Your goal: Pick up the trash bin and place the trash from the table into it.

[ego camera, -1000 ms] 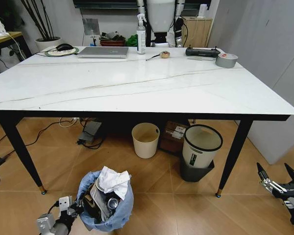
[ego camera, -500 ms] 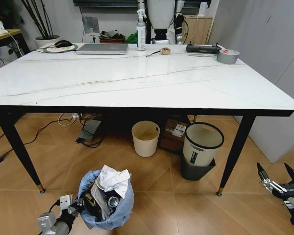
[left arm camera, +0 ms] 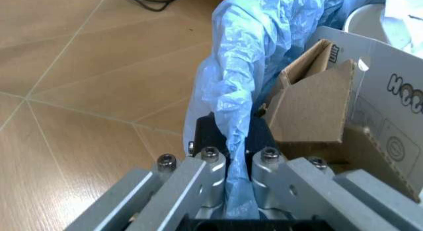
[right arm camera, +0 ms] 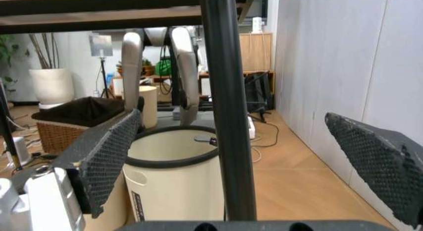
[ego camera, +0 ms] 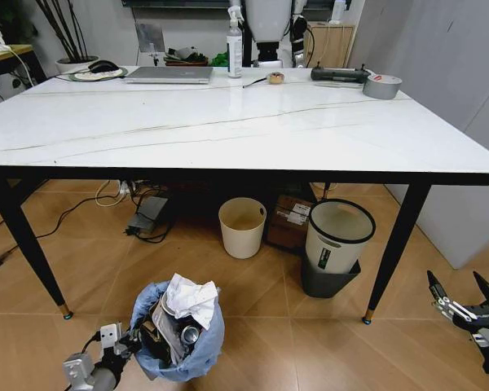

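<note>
Jaws pinched on the blue liner, your left gripper point(left arm camera: 238, 166) holds the trash bin point(ego camera: 178, 332) above the near-left floor, while the right gripper point(ego camera: 464, 300) hangs spread, empty, far right.

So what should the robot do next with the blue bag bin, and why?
Probably lower it to the floor, then let go. The trash bin hangs above the floor, already stuffed with trash, and no litter shows on the table. The left gripper is clamped on the liner; the right gripper hangs open.
</note>
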### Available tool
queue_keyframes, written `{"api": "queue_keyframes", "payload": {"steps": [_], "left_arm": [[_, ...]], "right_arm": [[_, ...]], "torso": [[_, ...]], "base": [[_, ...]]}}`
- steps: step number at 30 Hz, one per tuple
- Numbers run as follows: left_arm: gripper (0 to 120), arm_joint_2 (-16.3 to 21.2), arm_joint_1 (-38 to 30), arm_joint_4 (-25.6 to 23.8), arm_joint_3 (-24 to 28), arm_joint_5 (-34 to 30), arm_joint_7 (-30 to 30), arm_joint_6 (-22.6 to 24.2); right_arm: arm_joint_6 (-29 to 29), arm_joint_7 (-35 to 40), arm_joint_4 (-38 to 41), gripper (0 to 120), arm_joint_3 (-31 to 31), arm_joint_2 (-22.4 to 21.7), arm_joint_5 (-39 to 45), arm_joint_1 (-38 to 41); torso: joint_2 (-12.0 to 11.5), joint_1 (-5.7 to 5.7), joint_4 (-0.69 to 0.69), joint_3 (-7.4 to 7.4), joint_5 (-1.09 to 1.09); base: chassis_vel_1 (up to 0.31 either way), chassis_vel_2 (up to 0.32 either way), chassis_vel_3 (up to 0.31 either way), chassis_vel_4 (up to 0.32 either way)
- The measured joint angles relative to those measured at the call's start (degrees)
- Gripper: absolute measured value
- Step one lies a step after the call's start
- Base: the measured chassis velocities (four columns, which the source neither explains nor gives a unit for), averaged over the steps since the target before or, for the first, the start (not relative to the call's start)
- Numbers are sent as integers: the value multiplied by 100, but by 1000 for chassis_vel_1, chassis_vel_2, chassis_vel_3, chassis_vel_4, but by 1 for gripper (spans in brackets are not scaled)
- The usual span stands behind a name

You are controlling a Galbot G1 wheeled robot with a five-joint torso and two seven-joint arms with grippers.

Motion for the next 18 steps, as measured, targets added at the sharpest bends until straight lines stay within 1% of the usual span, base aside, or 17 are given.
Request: {"api": "queue_keyframes", "payload": {"steps": [7,8,18], "left_arm": [[0,-5,-3,16,3,17,18,-11],[0,-5,-3,16,3,17,18,-11],[0,-22,-41,21,7,0,-3,-9]], "right_arm": [[0,0,0,100,0,0,0,0],[0,0,0,100,0,0,0,0],[0,0,0,100,0,0,0,0]], "torso": [[-187,-50,0,-136,0],[-187,-50,0,-136,0],[-420,-96,0,-324,0]], "base": [[0,0,0,0],[0,0,0,0],[0,0,0,0]]}}
